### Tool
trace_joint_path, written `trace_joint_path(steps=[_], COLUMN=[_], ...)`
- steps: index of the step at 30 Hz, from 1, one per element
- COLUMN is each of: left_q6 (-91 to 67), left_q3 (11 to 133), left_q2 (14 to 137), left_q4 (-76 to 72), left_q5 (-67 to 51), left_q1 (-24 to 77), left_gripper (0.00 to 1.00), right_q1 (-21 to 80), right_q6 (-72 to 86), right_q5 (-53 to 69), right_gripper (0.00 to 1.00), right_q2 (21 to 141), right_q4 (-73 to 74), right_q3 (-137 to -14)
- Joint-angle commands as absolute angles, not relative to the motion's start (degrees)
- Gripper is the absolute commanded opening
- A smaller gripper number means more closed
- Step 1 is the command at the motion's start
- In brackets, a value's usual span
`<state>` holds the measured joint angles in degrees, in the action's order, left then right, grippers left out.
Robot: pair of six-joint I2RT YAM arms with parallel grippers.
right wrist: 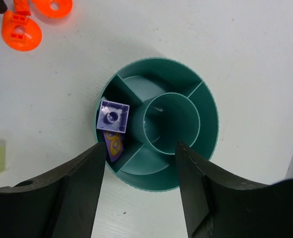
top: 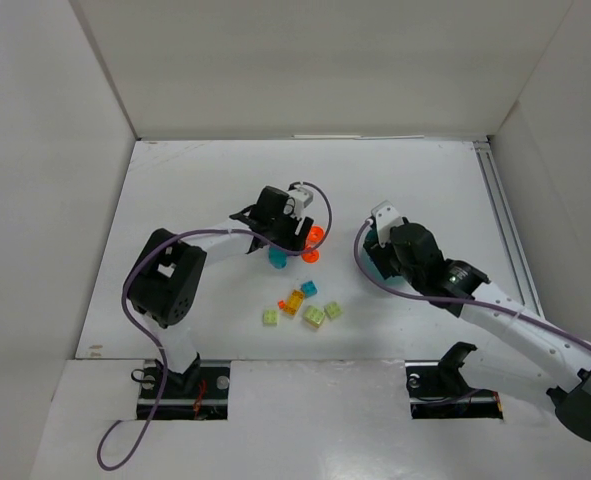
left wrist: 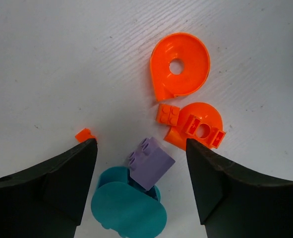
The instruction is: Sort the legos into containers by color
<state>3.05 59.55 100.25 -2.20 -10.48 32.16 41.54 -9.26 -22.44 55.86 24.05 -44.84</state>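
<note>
My left gripper [left wrist: 141, 148] hangs open over a purple brick [left wrist: 151, 162], one finger on each side and neither touching it. The brick leans on a teal piece [left wrist: 129, 208]. Beyond them lie two round orange pieces [left wrist: 181, 64] [left wrist: 198, 126], a small orange brick [left wrist: 168, 114] and an orange bit [left wrist: 85, 134]. My right gripper [right wrist: 140, 146] is open above the round teal dish [right wrist: 210, 124]. One compartment of the dish holds a purple piece [right wrist: 113, 115] and a purple-and-yellow piece [right wrist: 114, 144]. In the top view the left gripper [top: 283, 240] is at mid-table and the right arm covers most of the dish [top: 373, 262].
A loose cluster lies nearer the arm bases: two yellow-green bricks [top: 271, 316] [top: 314, 316], a third [top: 332, 310], an orange one [top: 293, 302] and a teal one [top: 308, 288]. White walls enclose the table, and a rail [top: 500, 215] runs along the right side.
</note>
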Motion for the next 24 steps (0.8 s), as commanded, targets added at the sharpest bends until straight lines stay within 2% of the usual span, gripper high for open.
trace_joint_path(steps=[1, 4, 5, 9, 10, 13, 20, 24], left_q6=[4.75, 4.22, 4.22, 3.7, 3.69, 3.16, 1.41, 0.18], left_q3=[63.28, 63.28, 63.28, 62.75, 62.75, 62.75, 61.52, 61.52], left_q2=[101.42, 102.22, 102.22, 102.22, 102.22, 102.22, 98.54, 94.58], left_q4=[-0.97, -0.44, -0.44, -0.44, -0.44, -0.44, -0.44, -0.97], left_q5=[-9.68, -9.05, -9.05, -7.92, -7.91, -7.91, -7.91, -8.53], left_q1=[32.17, 32.17, 32.17, 32.17, 32.17, 32.17, 33.22, 35.06], left_gripper=[0.66, 0.63, 0.56, 0.48, 0.42, 0.34, 0.23, 0.19], right_q1=[41.04, 40.52, 40.52, 40.52, 40.52, 40.52, 40.52, 39.99], right_q6=[-9.49, -9.49, -9.49, -9.49, -9.49, -9.49, -8.61, -4.41], right_q5=[-21.27, -21.27, -21.27, -21.27, -21.79, -21.8, -24.69, -29.0], right_gripper=[0.63, 0.63, 0.63, 0.63, 0.63, 0.63, 0.63, 0.63], right_q2=[54.23, 54.23, 54.23, 54.23, 53.71, 53.7, 50.63, 44.58], right_q4=[23.29, 23.29, 23.29, 23.29, 23.29, 23.29, 24.43, 26.45], right_q3=[-44.12, -44.12, -44.12, -43.07, -43.07, -43.07, -43.07, -43.07])
